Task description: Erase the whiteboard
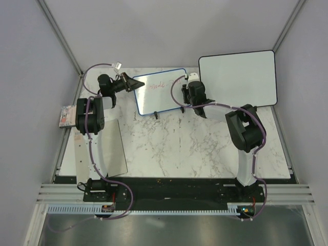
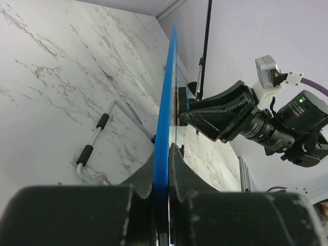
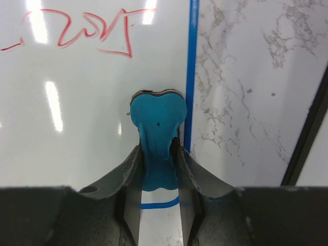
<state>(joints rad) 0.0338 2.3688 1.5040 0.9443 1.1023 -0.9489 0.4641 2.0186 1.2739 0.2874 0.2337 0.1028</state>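
On marble table [image 1: 195, 148], blue-framed whiteboard [image 1: 163, 97], red scrawl [image 1: 156, 85].

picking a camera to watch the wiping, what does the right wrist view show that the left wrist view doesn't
Only the right wrist view: the whiteboard's white face with red writing. Only the left wrist view: the left fingers clamped on its blue edge, and its wire foot. Both: the board, the right fingers holding the eraser against it, and the marble table.
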